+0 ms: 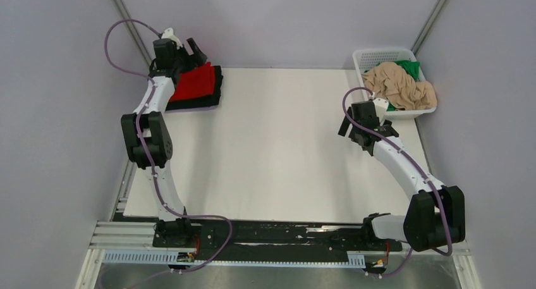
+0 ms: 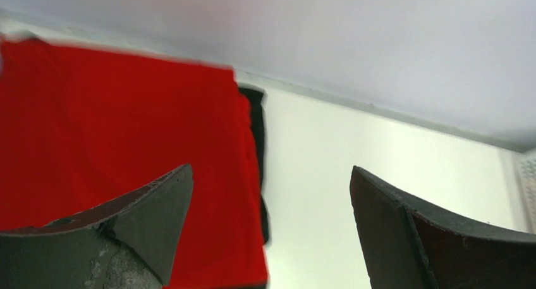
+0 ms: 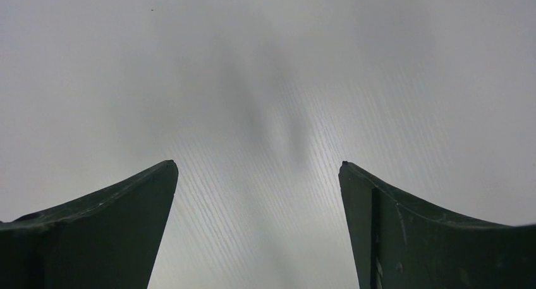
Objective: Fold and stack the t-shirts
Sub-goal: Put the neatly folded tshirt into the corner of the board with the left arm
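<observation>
A folded bright red t-shirt (image 1: 194, 81) lies on a folded black t-shirt (image 1: 215, 98) at the table's far left corner. In the left wrist view the red shirt (image 2: 126, 143) fills the left side, with the black shirt's edge (image 2: 256, 131) showing along its right side. My left gripper (image 1: 192, 49) (image 2: 272, 175) is open and empty, above the stack's far edge. A crumpled beige t-shirt (image 1: 399, 86) and a green t-shirt (image 1: 408, 67) lie in the basket. My right gripper (image 1: 351, 129) (image 3: 259, 169) is open and empty over the bare table, left of the basket.
The white lattice basket (image 1: 373, 52) stands at the table's far right corner. The white table top (image 1: 284, 143) spreads between the arms. Grey walls close in the back and both sides.
</observation>
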`<state>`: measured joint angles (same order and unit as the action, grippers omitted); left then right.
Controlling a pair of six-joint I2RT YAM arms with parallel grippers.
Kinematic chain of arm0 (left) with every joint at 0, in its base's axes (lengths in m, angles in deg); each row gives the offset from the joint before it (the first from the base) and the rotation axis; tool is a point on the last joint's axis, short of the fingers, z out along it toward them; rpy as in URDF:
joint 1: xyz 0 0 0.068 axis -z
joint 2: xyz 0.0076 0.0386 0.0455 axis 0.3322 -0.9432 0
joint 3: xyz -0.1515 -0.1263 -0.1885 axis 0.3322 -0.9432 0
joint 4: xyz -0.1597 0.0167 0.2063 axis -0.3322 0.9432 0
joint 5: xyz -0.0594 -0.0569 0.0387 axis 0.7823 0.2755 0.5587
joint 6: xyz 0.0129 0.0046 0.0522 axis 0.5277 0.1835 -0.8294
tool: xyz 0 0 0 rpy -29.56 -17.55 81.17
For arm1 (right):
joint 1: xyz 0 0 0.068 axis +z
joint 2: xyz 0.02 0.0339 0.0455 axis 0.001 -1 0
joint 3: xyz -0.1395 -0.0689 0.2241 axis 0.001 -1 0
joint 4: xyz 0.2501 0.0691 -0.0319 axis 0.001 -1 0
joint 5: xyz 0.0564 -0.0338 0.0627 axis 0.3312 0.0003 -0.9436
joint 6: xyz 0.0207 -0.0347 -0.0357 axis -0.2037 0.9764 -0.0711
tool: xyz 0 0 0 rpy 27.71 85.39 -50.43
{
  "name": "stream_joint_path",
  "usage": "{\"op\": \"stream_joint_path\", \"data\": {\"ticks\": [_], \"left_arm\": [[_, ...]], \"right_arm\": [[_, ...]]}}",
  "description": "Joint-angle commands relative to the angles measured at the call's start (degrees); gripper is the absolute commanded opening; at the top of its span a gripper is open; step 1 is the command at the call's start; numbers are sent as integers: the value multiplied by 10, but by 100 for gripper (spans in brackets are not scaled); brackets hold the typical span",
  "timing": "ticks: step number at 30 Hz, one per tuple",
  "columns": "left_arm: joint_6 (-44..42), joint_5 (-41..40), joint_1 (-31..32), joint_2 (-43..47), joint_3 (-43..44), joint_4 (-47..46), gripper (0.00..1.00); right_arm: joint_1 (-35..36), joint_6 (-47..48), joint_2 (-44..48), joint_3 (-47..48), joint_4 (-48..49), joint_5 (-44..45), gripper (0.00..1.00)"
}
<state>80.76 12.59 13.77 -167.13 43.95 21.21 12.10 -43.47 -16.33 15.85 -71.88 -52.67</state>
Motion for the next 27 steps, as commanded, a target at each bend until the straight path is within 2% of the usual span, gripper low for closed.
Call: {"op": "stream_joint_path", "data": {"ticks": [1,5,10,18,20,22,24,27], "left_arm": [[84,52,18,63,-202,-137,100],[141,81,25,42,-275,-185,100],[160,107,37,18,-299,-200,100],[119,86,49,107,-307,-169,100],[93,66,50,151,-316,-148,100],[70,7,49,211,-336,-128,100],[46,-56,50,236,-346,-110,100],[28,-84,21,233,-345,-103,100]], "right_arm": [[-4,1,19,7,37,-9,100],[-4,3,15,7,41,-11,100],[-5,2,18,1,44,-11,100],[-5,-5,43,0,44,-8,100],[-5,-12,58,-2,45,-6,100],[-5,-12,74,-7,45,-7,100],[-5,-13,87,-14,45,-7,100],[-6,-13,101,-22,45,-10,100]]}}
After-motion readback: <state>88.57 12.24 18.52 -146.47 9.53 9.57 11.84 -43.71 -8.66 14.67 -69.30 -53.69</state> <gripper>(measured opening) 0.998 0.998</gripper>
